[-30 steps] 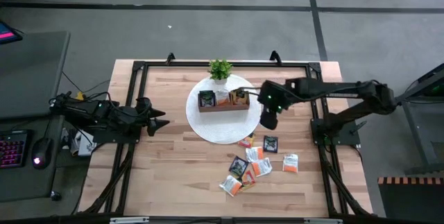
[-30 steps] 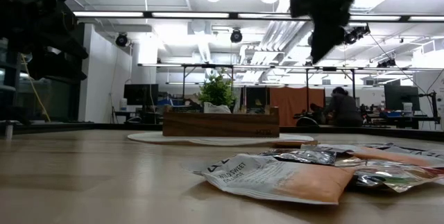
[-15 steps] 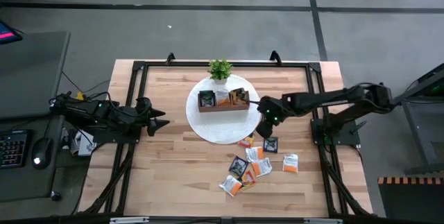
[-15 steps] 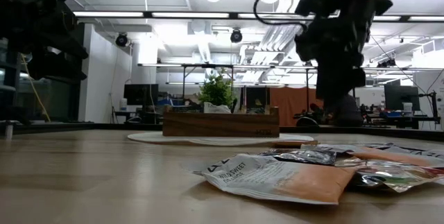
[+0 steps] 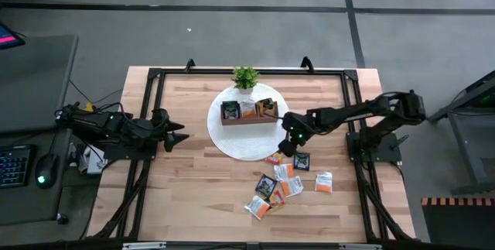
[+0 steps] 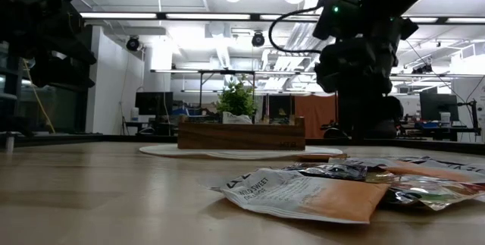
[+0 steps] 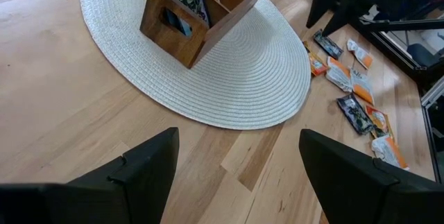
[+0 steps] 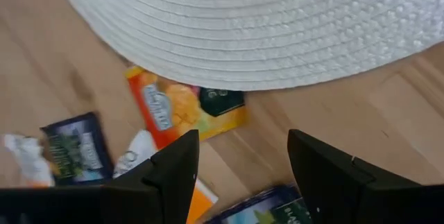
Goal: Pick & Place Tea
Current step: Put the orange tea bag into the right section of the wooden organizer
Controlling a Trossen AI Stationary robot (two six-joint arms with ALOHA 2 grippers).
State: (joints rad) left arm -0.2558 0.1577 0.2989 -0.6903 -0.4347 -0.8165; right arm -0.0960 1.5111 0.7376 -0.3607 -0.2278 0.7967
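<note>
The right gripper hangs low over the edge of the round white mat, its fingers spread apart with nothing between them. Just beyond those fingers, one orange sachet lies on the bench, one corner tucked against the mat's rim. A dark sachet lies just beside it, and the remaining loose tea sachets are scattered in a cluster toward the bench's near edge; roughly nine loose ones in all, though overlaps make the count uncertain. On the mat stands one wooden tray of three compartments with sachets upright in it, and one small potted plant behind. The left gripper waits at the bench's left side, released and empty.
</note>
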